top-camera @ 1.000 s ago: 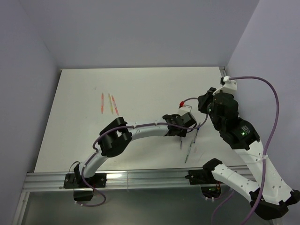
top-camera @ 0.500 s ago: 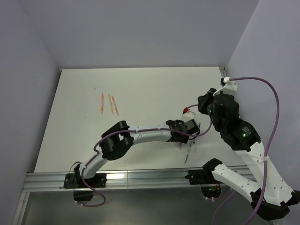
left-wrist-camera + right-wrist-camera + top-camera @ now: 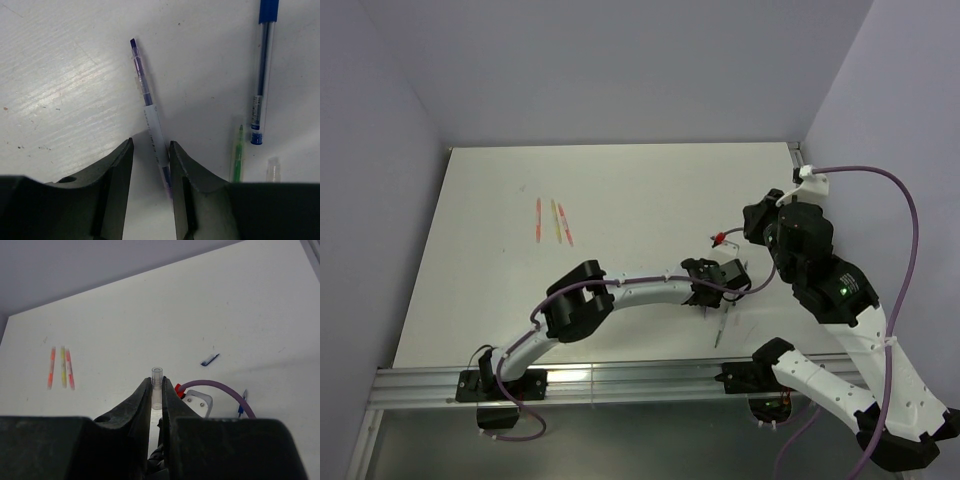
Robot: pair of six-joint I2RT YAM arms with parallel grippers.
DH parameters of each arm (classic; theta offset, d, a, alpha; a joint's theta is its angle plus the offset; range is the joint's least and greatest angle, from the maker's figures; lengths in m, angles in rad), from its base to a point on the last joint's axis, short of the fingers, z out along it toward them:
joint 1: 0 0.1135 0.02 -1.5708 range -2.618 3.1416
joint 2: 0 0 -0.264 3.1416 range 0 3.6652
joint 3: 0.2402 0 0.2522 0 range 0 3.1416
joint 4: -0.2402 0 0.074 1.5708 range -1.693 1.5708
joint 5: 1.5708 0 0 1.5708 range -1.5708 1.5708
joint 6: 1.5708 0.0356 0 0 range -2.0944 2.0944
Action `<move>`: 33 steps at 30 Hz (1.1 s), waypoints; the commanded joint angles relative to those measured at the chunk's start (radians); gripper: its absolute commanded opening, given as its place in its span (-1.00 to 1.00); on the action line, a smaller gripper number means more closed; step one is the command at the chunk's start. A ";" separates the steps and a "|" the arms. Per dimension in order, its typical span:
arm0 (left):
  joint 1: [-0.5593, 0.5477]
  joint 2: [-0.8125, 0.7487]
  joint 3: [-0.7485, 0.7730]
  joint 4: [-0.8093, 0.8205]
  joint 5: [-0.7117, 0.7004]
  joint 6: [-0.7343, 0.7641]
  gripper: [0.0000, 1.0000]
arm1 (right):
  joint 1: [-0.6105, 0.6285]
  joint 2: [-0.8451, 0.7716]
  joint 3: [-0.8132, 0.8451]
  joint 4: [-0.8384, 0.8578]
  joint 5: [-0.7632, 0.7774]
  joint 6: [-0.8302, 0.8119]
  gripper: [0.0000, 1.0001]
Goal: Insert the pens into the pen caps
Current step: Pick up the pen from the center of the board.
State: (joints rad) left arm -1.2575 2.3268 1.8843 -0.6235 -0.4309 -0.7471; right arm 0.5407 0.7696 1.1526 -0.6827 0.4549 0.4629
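Note:
In the left wrist view my left gripper (image 3: 150, 146) is open and low over the table. Its jaws straddle a thin grey-purple pen (image 3: 150, 116), which lies against the right finger (image 3: 182, 165). A blue pen (image 3: 262, 90), a green-clear pen (image 3: 238, 155) and a clear pen cap (image 3: 272, 170) lie to its right. My right gripper (image 3: 157, 385) is shut on a clear pen cap (image 3: 157, 374), held upright above the table. A dark blue cap (image 3: 210, 359) lies beyond it. Red-pink (image 3: 69, 370), yellow (image 3: 63, 373) and orange (image 3: 51, 368) pens lie together at far left.
In the top view the left gripper (image 3: 713, 290) and right gripper (image 3: 754, 222) are close together at the table's right side. A thin pen (image 3: 722, 328) lies near the front rail (image 3: 620, 380). The three coloured pens (image 3: 555, 222) lie far left. Walls enclose the table.
My left arm has moved slightly toward the front and lowered a little over the pens. The right gripper has shifted slightly with the clear cap still in it.

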 commanded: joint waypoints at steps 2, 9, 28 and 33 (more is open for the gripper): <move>-0.026 0.042 0.062 -0.071 -0.051 0.014 -0.22 | 0.010 -0.018 -0.007 0.011 0.027 -0.010 -1.00; -0.039 0.043 0.021 -0.078 -0.025 0.009 -0.47 | 0.010 -0.007 -0.005 0.011 0.028 -0.010 -1.00; 0.151 -0.660 -0.538 0.295 0.196 0.066 -0.99 | 0.004 0.233 0.156 0.061 0.058 -0.003 -1.00; 0.289 -0.874 -0.655 0.503 0.398 0.066 -0.99 | -0.028 0.351 0.286 0.116 -0.083 0.009 -1.00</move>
State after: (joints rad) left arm -1.0164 1.5406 1.2785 -0.3195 -0.1902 -0.6949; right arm 0.5304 1.0924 1.3338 -0.6506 0.4389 0.4603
